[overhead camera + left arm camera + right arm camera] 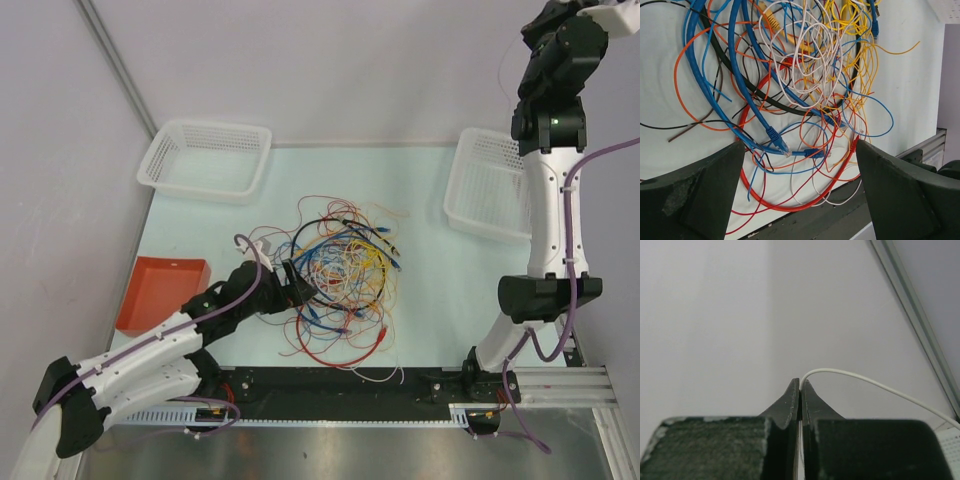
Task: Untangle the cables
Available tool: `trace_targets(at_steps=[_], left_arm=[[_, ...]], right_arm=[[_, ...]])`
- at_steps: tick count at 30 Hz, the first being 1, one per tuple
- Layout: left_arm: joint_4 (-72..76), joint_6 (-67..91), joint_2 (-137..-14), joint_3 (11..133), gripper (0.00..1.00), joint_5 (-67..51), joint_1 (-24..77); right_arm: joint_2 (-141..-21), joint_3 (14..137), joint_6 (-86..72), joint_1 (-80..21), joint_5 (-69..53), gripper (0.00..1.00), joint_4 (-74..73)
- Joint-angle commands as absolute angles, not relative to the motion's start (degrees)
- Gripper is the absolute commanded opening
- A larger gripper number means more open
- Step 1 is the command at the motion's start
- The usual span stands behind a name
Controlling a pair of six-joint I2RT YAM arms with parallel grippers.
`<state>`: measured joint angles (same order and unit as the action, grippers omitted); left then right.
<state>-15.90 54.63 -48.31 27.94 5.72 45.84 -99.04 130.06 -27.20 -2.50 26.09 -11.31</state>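
The cables (345, 272) lie in one tangled heap of red, blue, yellow, orange, white and black wires in the middle of the pale table. My left gripper (292, 283) is open, low at the heap's left edge. In the left wrist view (799, 147) its jaws stand wide apart around blue plug tips (777, 141) and a thick red loop (790, 205), gripping nothing. My right gripper (800, 382) is raised high at the back right, shut on a thin white wire (865, 381) that arcs off to the right. Its fingertips are out of the top view.
A white mesh basket (205, 158) stands at the back left and another (487, 185) at the back right, beside the right arm. An orange-red tray (160, 292) lies left of the left arm. A black rail (330, 385) runs along the table's near edge.
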Motion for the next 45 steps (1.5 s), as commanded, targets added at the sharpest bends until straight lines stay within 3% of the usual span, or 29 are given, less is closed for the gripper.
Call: trace_targets(at_steps=[1,8,15,23,24,26,27,29,35,39,45], left_arm=[[-11.69,55.63,-48.86,27.42,0.97,4.04,46.05],[-9.49,55.63,-51.76,26.89,0.97,2.47,46.14],[-8.26,55.55,-54.40,26.37,0.97,2.28,46.23],[-8.26,54.67,-58.00,28.21,0.97,2.29,46.14],[-8.44,54.84,-58.09,28.39,0.97,2.20,46.23],[-8.70,55.11,-58.10,28.65,0.97,2.02,46.23],[-9.14,55.19,-58.01,28.74,0.97,2.11,46.23],[-9.75,55.37,-57.14,29.09,0.97,2.81,46.58],[-12.04,56.25,-53.44,29.79,0.97,5.01,47.20],[-16.24,56.08,-49.49,30.67,0.97,7.63,47.29],[-21.53,55.20,-43.51,31.99,0.98,11.95,47.02]], right_arm=[[-101.95,135.88,-27.51,-0.97,29.17,0.00,-9.23],[-103.27,129.65,-29.00,2.20,30.06,0.00,-8.53],[-102.74,112.89,-31.98,3.51,28.39,0.00,-5.81],[-105.55,103.45,-34.71,4.92,24.09,0.00,-8.53],[-105.73,102.84,-35.33,5.18,23.56,0.15,-9.57],[-105.65,102.31,-37.61,5.54,23.12,0.54,-11.15],[-105.21,102.30,-38.31,5.54,23.12,0.81,-12.29],[-103.02,102.04,-40.76,5.28,22.94,0.99,-12.74],[-94.85,98.27,-42.19,-1.04,25.14,1.00,-10.99],[-86.25,88.99,-41.15,-8.16,22.78,1.00,-9.85],[-80.15,75.69,-35.33,-28.18,23.02,1.00,-13.78]])
